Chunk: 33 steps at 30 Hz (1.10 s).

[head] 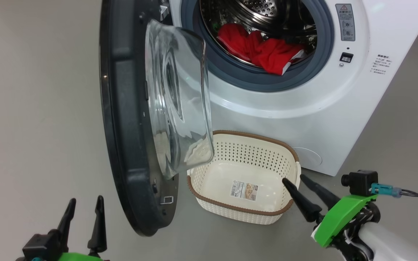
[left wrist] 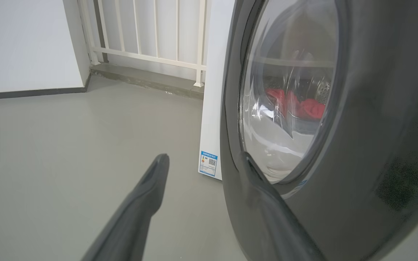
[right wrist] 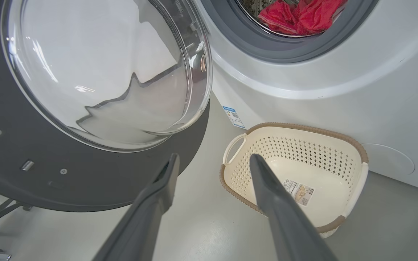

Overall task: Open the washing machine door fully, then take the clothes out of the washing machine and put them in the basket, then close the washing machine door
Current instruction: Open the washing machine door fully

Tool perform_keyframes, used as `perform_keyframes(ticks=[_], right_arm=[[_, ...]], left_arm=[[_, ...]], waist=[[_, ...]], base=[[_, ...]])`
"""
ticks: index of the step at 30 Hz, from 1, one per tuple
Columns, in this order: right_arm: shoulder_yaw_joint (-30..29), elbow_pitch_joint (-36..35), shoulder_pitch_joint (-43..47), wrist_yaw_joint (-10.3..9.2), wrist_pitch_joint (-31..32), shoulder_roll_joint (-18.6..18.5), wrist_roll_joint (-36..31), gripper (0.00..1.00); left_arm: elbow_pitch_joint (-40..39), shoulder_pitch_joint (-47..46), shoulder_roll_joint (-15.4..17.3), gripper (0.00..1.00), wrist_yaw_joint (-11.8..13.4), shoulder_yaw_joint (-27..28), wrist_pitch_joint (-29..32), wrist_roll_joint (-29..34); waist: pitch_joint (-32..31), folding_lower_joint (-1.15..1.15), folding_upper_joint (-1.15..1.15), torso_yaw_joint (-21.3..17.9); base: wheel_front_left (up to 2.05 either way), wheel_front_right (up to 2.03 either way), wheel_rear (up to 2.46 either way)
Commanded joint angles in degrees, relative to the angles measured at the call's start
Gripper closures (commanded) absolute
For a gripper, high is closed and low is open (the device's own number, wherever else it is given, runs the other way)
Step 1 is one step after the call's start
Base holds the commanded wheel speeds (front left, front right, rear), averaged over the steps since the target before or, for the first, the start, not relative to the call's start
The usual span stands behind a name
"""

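The bright red fabric clothes [head: 267, 50] lie heaped at the lip of the big white front-loading washing machine [head: 285, 108], strung across the lower drum mouth [head: 259, 18] from eight o'clock to four in the head view. Below them the cream perforated plastic basket [head: 238, 214] sits on the floor [head: 31, 108]. The right hand [head: 293, 178], fingers spread and holding nothing, hovers at the basket's right rim with the clothes at about twelve o'clock, which looks the nearer, unobstructed reach. The left hand [head: 86, 199], likewise open and empty, sits behind the glossy black round washing machine door [head: 122, 108], which stands between it and the clothes at two o'clock.
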Motion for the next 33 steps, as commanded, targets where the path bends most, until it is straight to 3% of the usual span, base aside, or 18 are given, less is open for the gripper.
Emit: perform_keyframes(ticks=[1,16,23,33], right_arm=[[-1.7,-1.0,-0.3,0.09,-0.7,-0.4,-2.3,0.00],[-26.5,-11.8,9.5,0.09,-0.7,7.2,-32.8,0.00],[-31.7,-14.5,12.4,0.09,-0.7,10.1,-38.4,0.00],[-35.1,-11.6,16.3,0.09,-0.8,12.0,-41.1,0.00]], left_arm=[[-1.2,-0.1,1.1,0.00,-0.2,2.1,-0.7,-0.2],[-2.0,-0.4,1.1,0.00,-0.2,2.3,-0.7,0.3],[-3.0,0.0,1.1,0.00,-0.2,1.9,-0.7,1.1],[-2.8,0.8,1.0,0.00,-0.2,1.7,-0.7,1.3]], waist=[[0.0,0.00,0.00,-0.1],[0.3,0.00,0.00,0.2],[-0.1,0.00,0.00,0.5],[-0.6,0.00,0.00,0.7]], base=[[0.00,0.00,0.00],[0.00,0.00,0.00],[0.00,0.00,0.00],[0.00,0.00,0.00]])
